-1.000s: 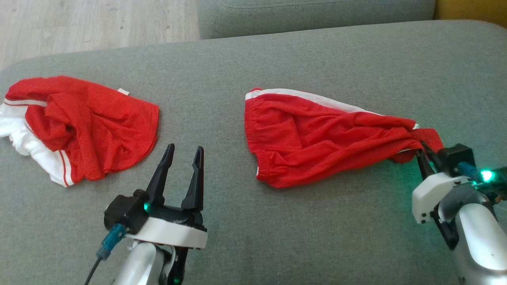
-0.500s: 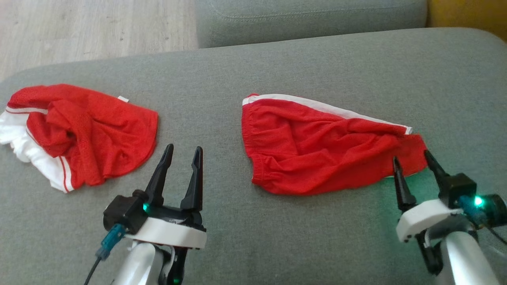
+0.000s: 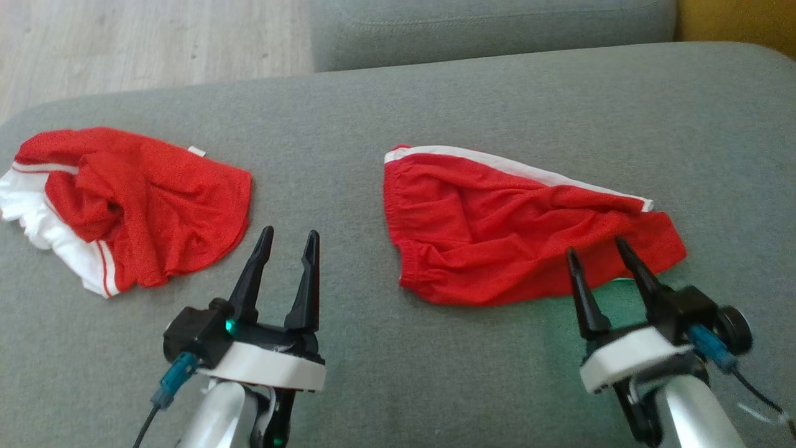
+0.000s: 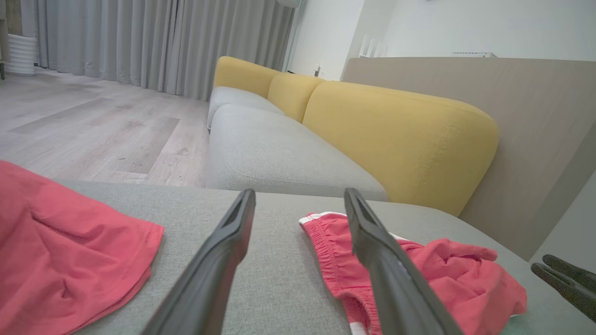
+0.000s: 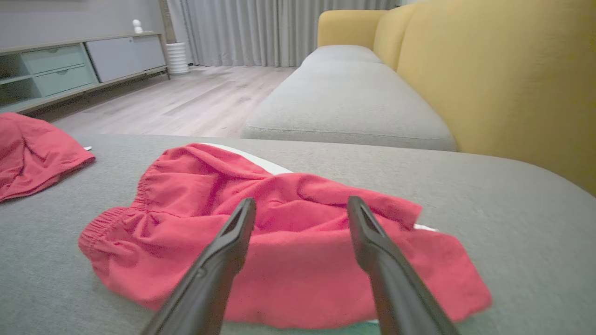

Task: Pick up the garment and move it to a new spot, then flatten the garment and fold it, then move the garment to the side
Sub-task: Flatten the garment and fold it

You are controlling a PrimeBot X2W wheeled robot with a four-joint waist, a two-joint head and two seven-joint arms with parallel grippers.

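The right fingers [image 3: 583,302] are standing wide apart and holding nothing at the lower right of the head view, their tips reaching up over the near edge of the red shorts [image 3: 497,236]; whether they are touching the cloth I cannot tell. The shorts are lying crumpled right of the frame's centre on the grey cushion [image 3: 398,106], the elastic waistband facing left and a white stripe running along the upper edge. In the right wrist view these fingers [image 5: 223,260] are framing the shorts [image 5: 288,242] at mid-frame. The left fingers [image 3: 252,277] are likewise spread wide and empty at the lower left, pointing up into the gap between the two garments. A second red and white garment [image 3: 143,205] is lying bunched at the left edge of the frame, well apart from the shorts. Pale wooden floor [image 3: 124,43] is showing at the upper left
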